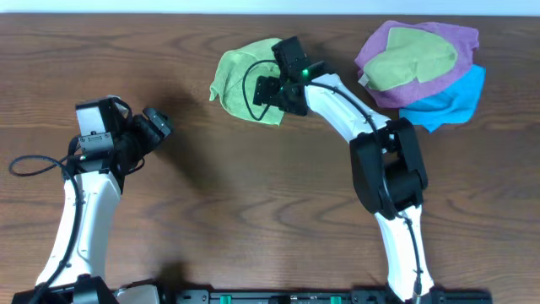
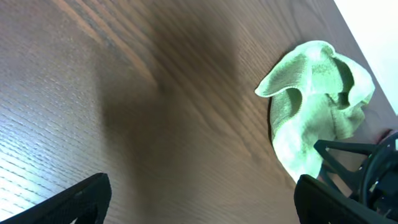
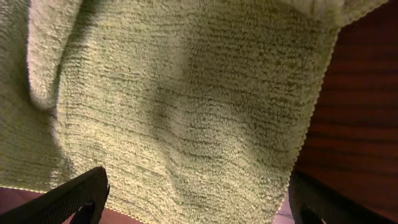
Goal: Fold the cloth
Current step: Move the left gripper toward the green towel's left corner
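Right under the right wrist camera, the cloth [image 3: 186, 106] fills the frame, a light, limp terry that I judge will sag and bunch rather than hold a crease, so its stitched hem [image 3: 314, 106] or a corner is the place to pinch. The right gripper [image 3: 196, 190] stands over it with jaws spread wide, clasping nothing. From overhead the cloth lies crumpled at upper centre of the table [image 1: 253, 211]; farther out, at centre left, the left gripper [image 1: 159, 125] is likewise released and empty.
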